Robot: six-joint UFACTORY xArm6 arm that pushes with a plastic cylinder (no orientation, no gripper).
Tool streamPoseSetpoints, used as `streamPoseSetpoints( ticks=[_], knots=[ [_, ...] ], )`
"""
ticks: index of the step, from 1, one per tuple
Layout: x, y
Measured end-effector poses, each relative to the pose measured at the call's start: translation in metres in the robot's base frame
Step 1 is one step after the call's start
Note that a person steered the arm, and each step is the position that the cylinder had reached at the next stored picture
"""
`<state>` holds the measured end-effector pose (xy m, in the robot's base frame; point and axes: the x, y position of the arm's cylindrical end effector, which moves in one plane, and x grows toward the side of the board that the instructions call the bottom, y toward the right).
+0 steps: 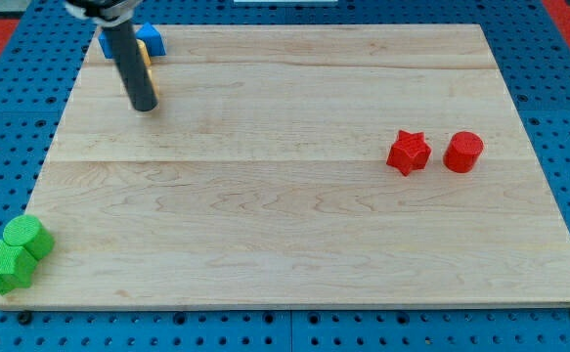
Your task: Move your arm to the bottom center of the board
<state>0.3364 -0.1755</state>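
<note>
Tool tip (145, 105) hides yellow block (149, 74), blue block (151, 39).

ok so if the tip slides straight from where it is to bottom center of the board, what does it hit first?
Probably nothing. My tip sits near the view's top left, beside the blue block and a yellow block half hidden behind the rod. The diagonal to bottom center looks free; the green blocks and red blocks lie well aside.

Rod: straight, dark grey-black cylinder, smooth, faint sheen down one side. My tip (145, 105): blunt, rounded end. Upper mount cropped, details unclear.
</note>
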Motion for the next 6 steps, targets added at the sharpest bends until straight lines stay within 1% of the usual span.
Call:
streamPoseSetpoints(
  ticks=[1,2,3,4,5,6],
  knots=[
    [-0.048,0.000],
    [-0.022,0.034],
    [0.082,0.098],
    [0.181,0.139],
    [0.280,0.143],
    [0.282,0.109]
  ],
)
